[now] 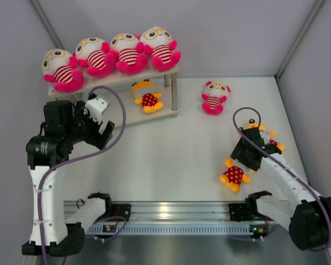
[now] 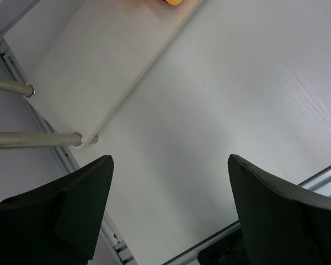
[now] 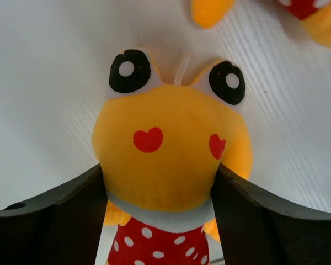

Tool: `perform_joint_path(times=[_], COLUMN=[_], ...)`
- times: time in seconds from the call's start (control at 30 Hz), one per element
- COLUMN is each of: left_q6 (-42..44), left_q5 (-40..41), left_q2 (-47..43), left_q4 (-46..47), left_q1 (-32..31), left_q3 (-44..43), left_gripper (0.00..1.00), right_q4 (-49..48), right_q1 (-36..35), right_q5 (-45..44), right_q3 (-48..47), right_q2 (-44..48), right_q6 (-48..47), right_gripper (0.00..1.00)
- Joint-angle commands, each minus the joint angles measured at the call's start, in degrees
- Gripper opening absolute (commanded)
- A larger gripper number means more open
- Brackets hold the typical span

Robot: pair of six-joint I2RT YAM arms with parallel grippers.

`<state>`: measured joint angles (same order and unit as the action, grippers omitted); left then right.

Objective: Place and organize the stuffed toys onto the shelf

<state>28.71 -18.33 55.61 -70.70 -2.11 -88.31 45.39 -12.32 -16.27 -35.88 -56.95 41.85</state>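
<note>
White worktop [image 1: 171,160] carries the two-tier shelf [image 1: 127,78] at back left. Four striped toys [image 1: 129,53] line its top board. A fifth striped toy [image 1: 214,97] lies on the worktop to its right, and one orange toy [image 1: 147,96] lies on the lower board. Left jaws gape wide and empty by the shelf's near left end. Right jaws press both cheeks of a second orange toy [image 3: 171,149] on the worktop, with a third orange toy [image 1: 273,142] just beside.
</note>
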Motion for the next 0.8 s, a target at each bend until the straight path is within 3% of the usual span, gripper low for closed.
perform_joint_path(times=[0.0,0.1,0.13,0.23,0.43,0.57,0.77], left_q6=[0.1,0.0,0.0,0.1,0.2,0.3,0.5], left_q5=[0.5,0.7,1.0,2.1,3.8,4.5,4.5], left_q2=[-0.6,-0.7,-0.9,-0.9,-1.3,-1.2,-0.9], left_q4=[0.9,0.9,0.9,0.8,0.8,0.8,0.8], left_q1=[-0.3,-0.3,-0.3,-0.3,-0.3,-0.3,-0.3], left_q3=[-2.0,-2.0,-1.9,-1.6,-1.3,-1.1,-1.0], left_gripper=[0.9,0.9,0.9,0.9,0.91,0.91,0.91], right_q4=[-15.0,-20.6,-23.1,-25.7,-23.2,-21.8,-19.7], right_q1=[-2.4,-12.9,-20.0,-29.3,-36.7,-41.4,-47.7], right_q5=[10.5,7.1,6.4,5.1,2.9,-0.7,-5.4], right_q3=[2.0,-1.1,-5.7,-18.0,-37.7,-39.4,-37.2], right_q2=[-3.3,-9.8,-15.1,-26.8,-41.6,-41.6,-37.1], right_q6=[0.3,-0.6,-1.8,-8.4,-19.8,-27.1,-26.6], right_gripper=[0.68,0.65,0.64,0.64,0.79,0.88,0.95])
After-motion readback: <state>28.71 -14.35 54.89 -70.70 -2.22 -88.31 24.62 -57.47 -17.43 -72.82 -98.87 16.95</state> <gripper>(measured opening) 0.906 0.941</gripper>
